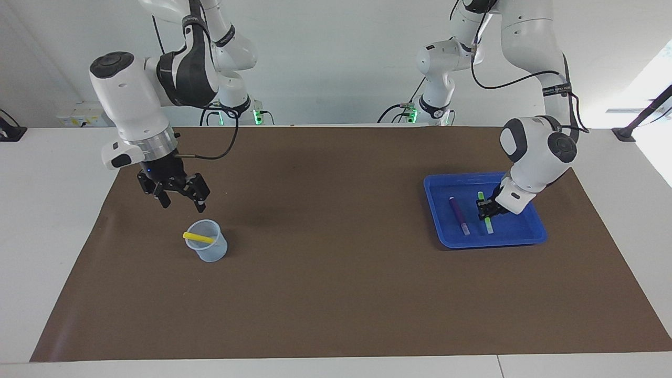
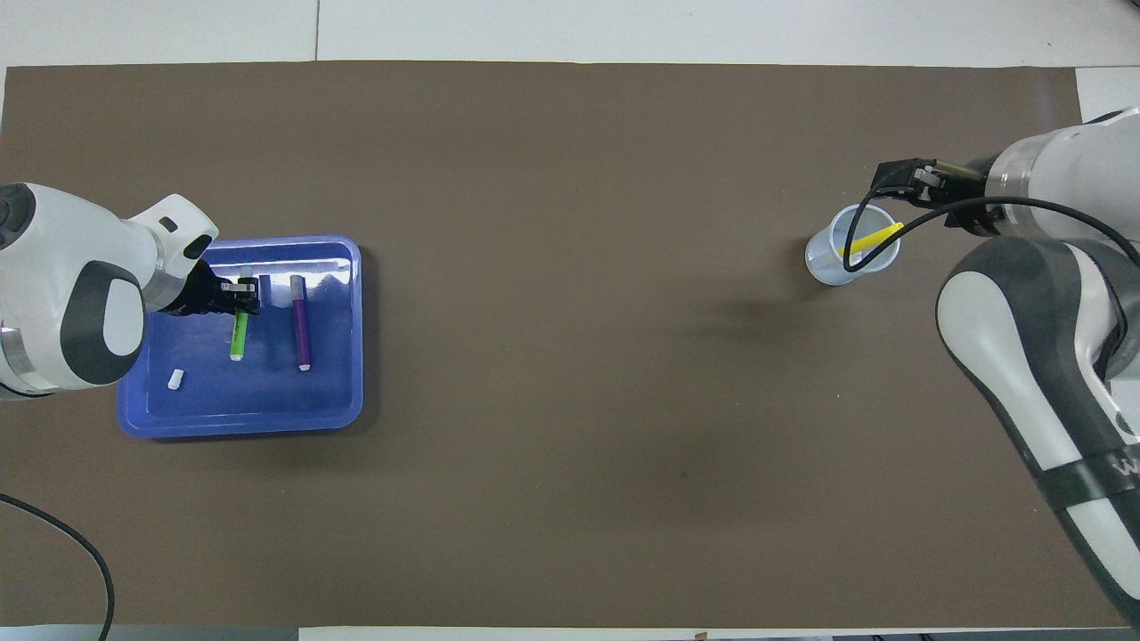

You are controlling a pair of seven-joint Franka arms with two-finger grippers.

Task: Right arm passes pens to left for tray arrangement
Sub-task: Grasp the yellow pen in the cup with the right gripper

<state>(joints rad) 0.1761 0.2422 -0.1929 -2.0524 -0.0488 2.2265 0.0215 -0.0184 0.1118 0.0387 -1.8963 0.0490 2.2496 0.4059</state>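
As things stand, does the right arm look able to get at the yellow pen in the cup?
Probably yes. The right pincer is open, empty and hangs just above the cup. The yellow pen leans over the cup's rim with nothing covering it. The left pincer is busy in the tray.

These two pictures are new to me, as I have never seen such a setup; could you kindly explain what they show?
They show one moment from two cameras: one faces two white robot arms across the table, the other looks down from above the robots. A brown mat covers the table. At the left arm's end lies a blue tray with a purple pen, a green pen and a tiny white piece in it. The left hand is shut on the green pen, low in the tray. At the right arm's end stands a translucent cup with a yellow pen in it. The right hand hangs open just above it, holding nothing.
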